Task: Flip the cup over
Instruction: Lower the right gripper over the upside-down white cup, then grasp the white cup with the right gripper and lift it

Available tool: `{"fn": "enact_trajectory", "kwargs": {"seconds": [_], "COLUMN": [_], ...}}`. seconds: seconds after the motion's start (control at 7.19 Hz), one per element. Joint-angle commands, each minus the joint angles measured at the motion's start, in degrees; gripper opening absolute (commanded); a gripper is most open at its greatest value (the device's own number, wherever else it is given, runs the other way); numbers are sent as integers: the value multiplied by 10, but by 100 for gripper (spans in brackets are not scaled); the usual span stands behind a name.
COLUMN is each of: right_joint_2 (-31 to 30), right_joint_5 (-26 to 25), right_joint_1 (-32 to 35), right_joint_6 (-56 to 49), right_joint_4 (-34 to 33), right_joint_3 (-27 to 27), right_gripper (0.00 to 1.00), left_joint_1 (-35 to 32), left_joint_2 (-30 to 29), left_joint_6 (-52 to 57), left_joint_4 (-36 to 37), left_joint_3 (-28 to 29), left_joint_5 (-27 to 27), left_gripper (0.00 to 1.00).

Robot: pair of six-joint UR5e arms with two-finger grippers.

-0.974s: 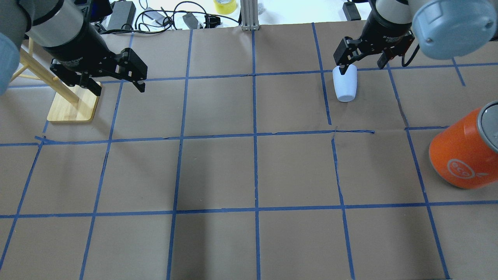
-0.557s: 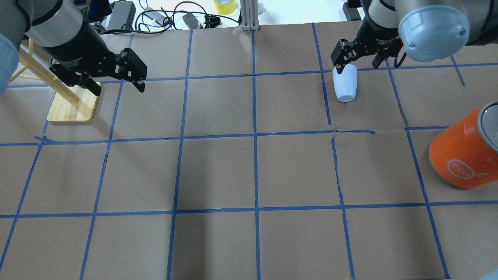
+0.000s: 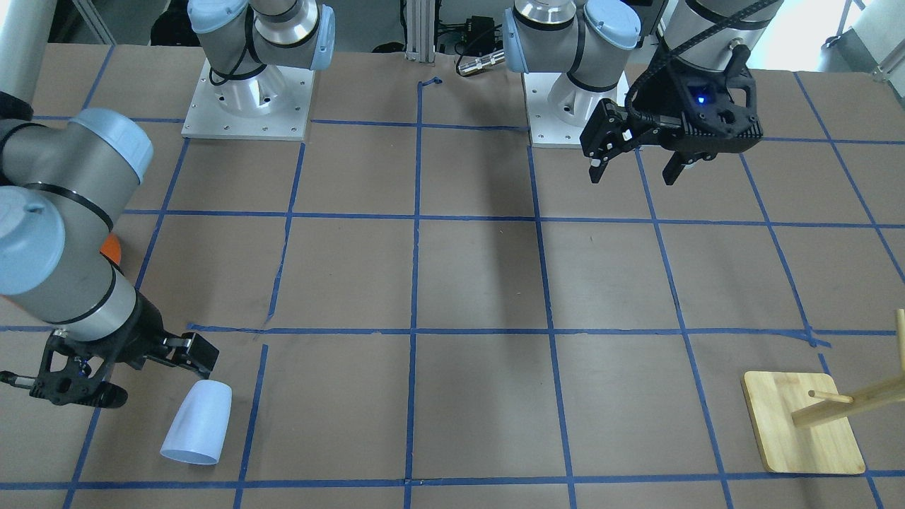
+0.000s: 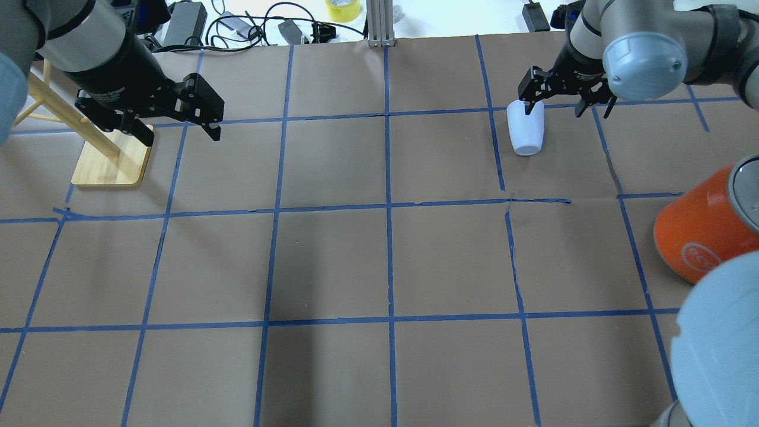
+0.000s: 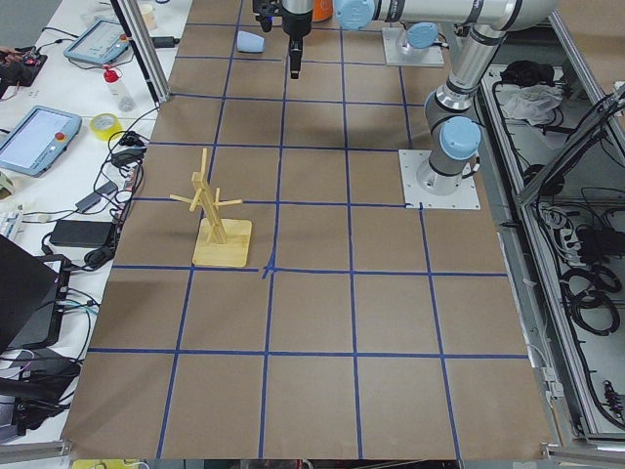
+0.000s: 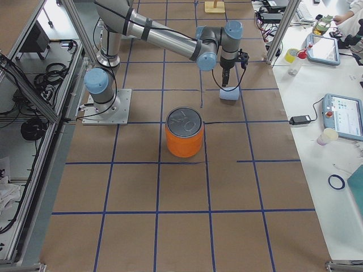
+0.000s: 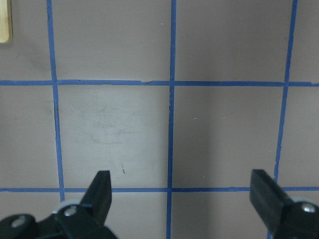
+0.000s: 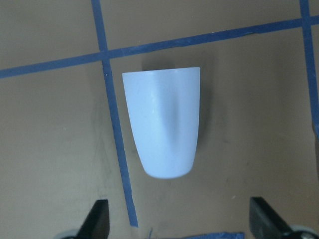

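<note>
The pale blue-white cup [image 4: 526, 127] lies on its side on the brown paper at the far right, its wide rim toward the far table edge. It shows in the front view [image 3: 198, 424], the right side view [image 6: 229, 95] and the right wrist view [image 8: 162, 124]. My right gripper [image 4: 557, 105] is open and empty, above the cup's rim end, with one finger [image 4: 527, 107] over the rim; it is also in the front view [image 3: 152, 378]. My left gripper [image 4: 179, 133] is open and empty, far from the cup, over bare paper [image 7: 182, 184].
A large orange can [image 4: 694, 237] with a silver top stands at the right edge, nearer me than the cup. A wooden peg stand [image 4: 112, 160] is at the far left beside the left gripper. Cables and tape rolls lie beyond the far edge.
The right gripper moved down toward the cup's rim, and the right arm's elbow swung into the lower right corner. The cup and left arm did not move.
</note>
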Motion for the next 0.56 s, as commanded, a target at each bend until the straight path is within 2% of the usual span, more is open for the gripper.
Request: {"fn": "enact_trajectory", "kwargs": {"seconds": [0.0, 0.42], "right_joint_2": [48, 92], "right_joint_5": [3, 0], "right_joint_1": [7, 12], "right_joint_6": [27, 12], "right_joint_4": [-52, -110], "right_joint_3": [-1, -3], "right_gripper": [100, 100], "left_joint_1": [1, 2], "left_joint_2": [-1, -2], "left_joint_6": [0, 0], "left_joint_4": [1, 1], "left_joint_3": [0, 0], "left_joint_5": [-2, -7], "left_gripper": [100, 100]}}
